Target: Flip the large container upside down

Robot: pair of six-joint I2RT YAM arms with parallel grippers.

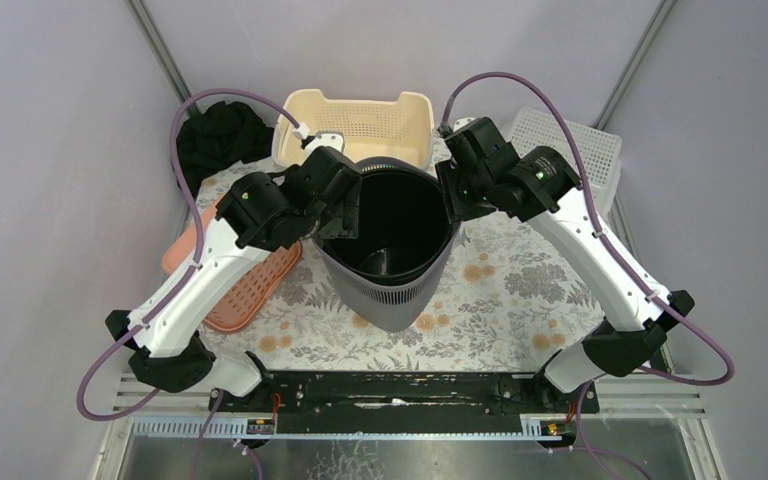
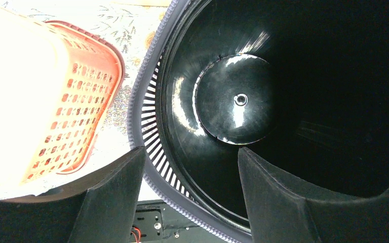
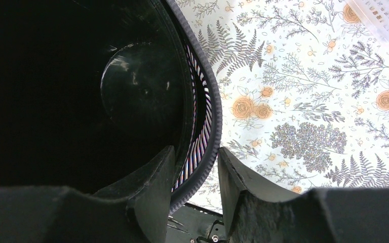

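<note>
Fingers of the left gripper stand wide, straddling the rim of the large container. One is outside by the slats, one inside, and the inner one is clear of the wall. The right gripper is narrow on the opposite rim, one finger inside and one outside, both against the wall (looks like a pinch).

The large container stands upright, mouth up, mid-table on the floral cloth. It has a glossy black inside with a round flat bottom, a grey outer shell with vertical slats, and a ribbed grey band around the rim.

Room:
- The orange basket is just beside its left side, under the left arm.
- The cream basket is right behind it.
- The black cloth is at the back left.
- The white basket is at the back right, apart from it.
- Bare cloth shows in front of and to the right of the container, up to the near table edge.
</note>
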